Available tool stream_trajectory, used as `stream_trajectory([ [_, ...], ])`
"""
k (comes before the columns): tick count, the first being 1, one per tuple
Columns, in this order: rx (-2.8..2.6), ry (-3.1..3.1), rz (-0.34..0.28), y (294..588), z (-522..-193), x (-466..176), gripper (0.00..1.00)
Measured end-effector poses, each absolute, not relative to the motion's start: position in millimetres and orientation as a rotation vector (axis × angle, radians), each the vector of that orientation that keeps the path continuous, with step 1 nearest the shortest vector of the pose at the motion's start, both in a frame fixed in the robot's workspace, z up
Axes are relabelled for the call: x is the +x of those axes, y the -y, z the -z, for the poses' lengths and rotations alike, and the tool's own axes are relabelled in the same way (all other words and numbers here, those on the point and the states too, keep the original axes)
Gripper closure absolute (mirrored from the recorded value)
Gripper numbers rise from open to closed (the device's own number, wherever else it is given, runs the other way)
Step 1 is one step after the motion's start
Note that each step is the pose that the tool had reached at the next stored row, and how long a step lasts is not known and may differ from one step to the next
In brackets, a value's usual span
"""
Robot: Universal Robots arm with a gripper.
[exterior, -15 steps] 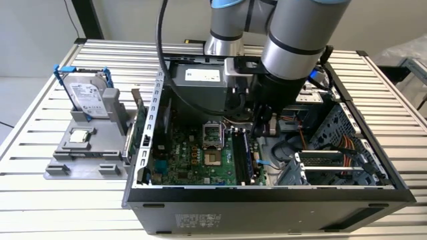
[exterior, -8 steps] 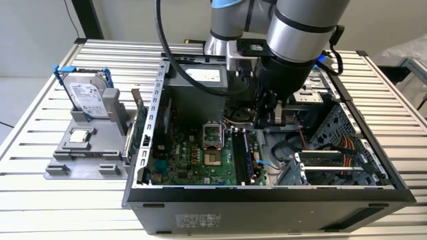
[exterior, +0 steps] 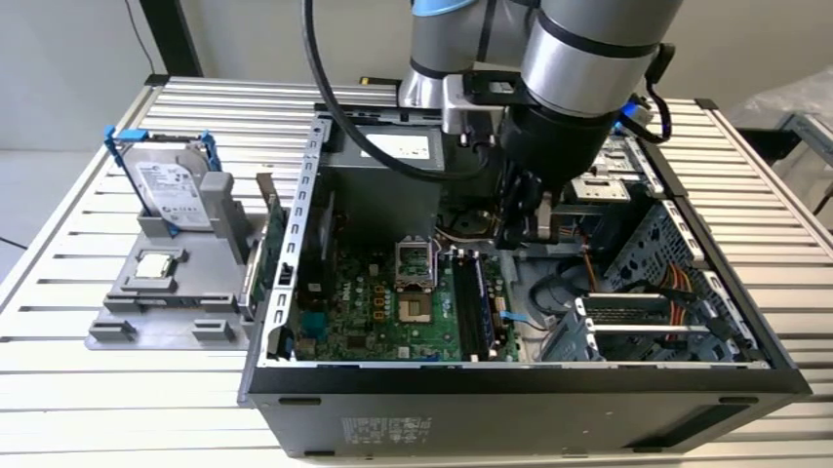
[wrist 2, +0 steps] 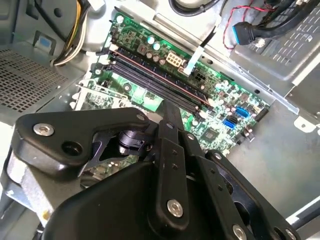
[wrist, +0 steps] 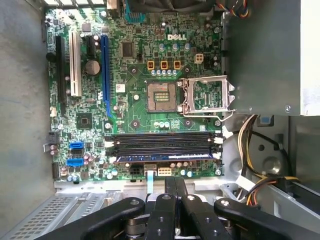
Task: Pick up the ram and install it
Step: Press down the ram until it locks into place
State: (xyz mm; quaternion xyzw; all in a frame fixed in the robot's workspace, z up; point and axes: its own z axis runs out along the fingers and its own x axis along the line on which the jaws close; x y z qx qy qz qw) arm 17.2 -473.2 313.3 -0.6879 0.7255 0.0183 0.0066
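Fingers (wrist: 170, 189) clenched empty hang above the motherboard's (wrist: 130, 75) four memory slots (wrist: 162, 141). One ram (wrist: 162, 156) seems seated in the slot nearest them.

Silver-grey arm (exterior: 592, 54) with black joint bands, black cable (exterior: 341, 112), matte black hand (wrist: 175, 200), silver screw heads
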Motion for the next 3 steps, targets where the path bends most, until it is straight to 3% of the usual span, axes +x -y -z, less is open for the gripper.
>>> stream_trajectory([
  [3,-2.152,-2.27,-0.058,473.2,-313.7,17.2,1.0],
])
